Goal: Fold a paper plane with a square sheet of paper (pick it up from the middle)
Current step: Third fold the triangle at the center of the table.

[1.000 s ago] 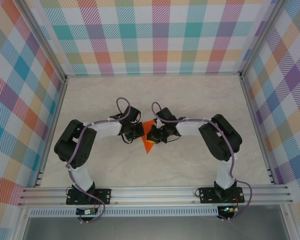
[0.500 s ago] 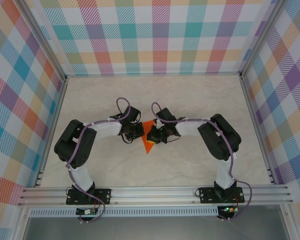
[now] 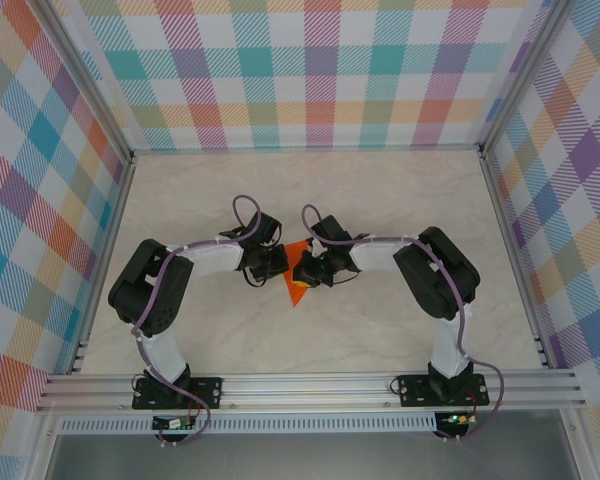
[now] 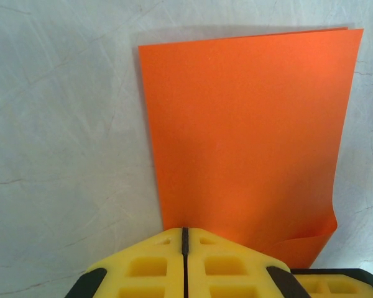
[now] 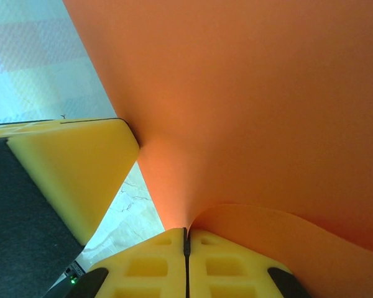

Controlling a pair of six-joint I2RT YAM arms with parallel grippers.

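Both arms are bent in toward each other and meet at the middle of the table (image 3: pixel 380 200), with the plaid walls (image 3: pixel 320 70) all round. The square sheet of paper (image 3: pixel 297 292) sits right between the two wrists, a bright orange wedge with its point poking out toward the near side. The left gripper (image 3: pixel 279 263) comes in from the left and the right gripper (image 3: pixel 302 270) from the right, nearly nose to nose over the sheet. On the left wrist camera, the left gripper (image 4: pixel 184 231) is clenched tight, its yellow fingers meeting in a thin seam. The orange paper (image 4: pixel 248 136) spreads away from those tips as a tall rectangle, doubled over, with two layers showing at its far right corner. Its near edge runs in behind the tips, and I can't tell whether they pinch it or merely rest on it. The near right corner of the sheet curls up, just beside a yellow finger (image 4: pixel 336 282) of the right gripper. On the right wrist camera, the right gripper (image 5: pixel 185 232) is closed too, and here the paper (image 5: pixel 248 93) funnels straight down into the seam, so it is grasping the sheet. One flap bows out to the right of the tips. A broad yellow finger (image 5: pixel 74 167) of the left gripper sits close on the left, beside the sheet.
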